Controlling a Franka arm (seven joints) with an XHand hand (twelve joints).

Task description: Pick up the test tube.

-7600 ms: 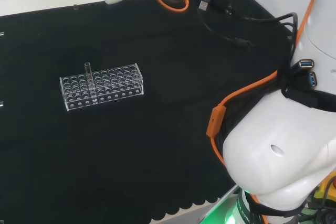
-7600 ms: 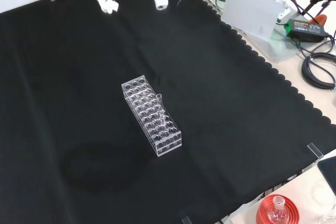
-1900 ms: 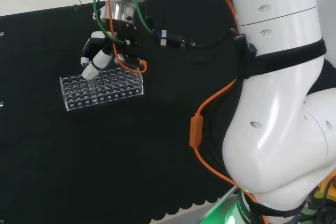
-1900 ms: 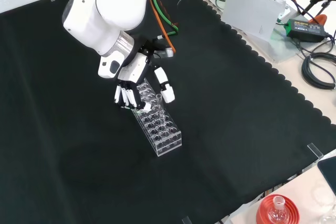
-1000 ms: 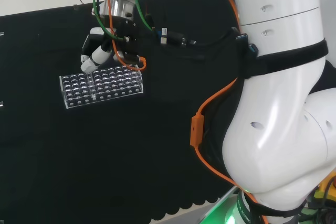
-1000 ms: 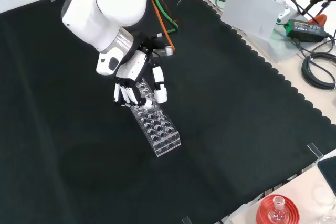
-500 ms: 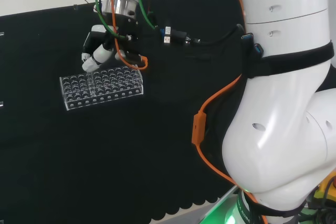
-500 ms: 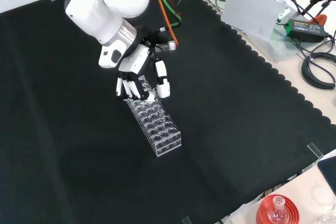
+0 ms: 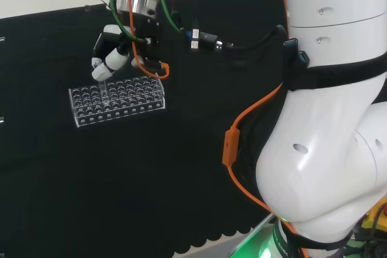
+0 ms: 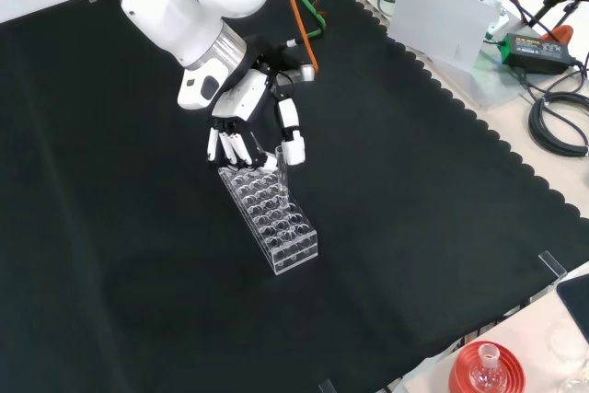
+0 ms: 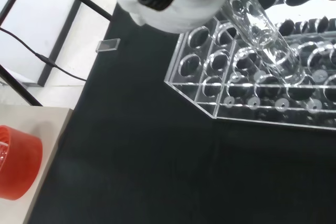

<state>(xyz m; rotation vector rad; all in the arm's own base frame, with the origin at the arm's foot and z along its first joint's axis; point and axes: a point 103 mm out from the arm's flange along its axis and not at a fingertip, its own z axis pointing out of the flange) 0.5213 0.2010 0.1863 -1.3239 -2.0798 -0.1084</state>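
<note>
The hand (image 10: 247, 109) hangs over the far end of a clear multi-well rack (image 10: 268, 208) that lies on the black cloth (image 10: 414, 181). In the front view its fingers (image 10: 224, 146) point down toward the rack's upper end, and the thumb (image 10: 291, 133) stands apart to their right. A clear test tube (image 10: 277, 159) is pinched between fingers and thumb, so the hand is closed on the tube. In the wrist view the test tube (image 11: 262, 38) runs slanted across the rack (image 11: 252, 82), its rounded lower end over the wells near one corner; whether that end sits inside a well or just above it cannot be told. In the head view the hand (image 9: 110, 57) is above the left part of the rack (image 9: 116, 98), with the tube's lower part (image 9: 103, 90) just visible beneath the fingertip. An orange cable (image 9: 254, 119) runs along the white arm (image 9: 326, 149). A red ribbed stand (image 10: 486, 370) with a small flask stands off the cloth at the lower right of the front view, well apart from the rack.
</note>
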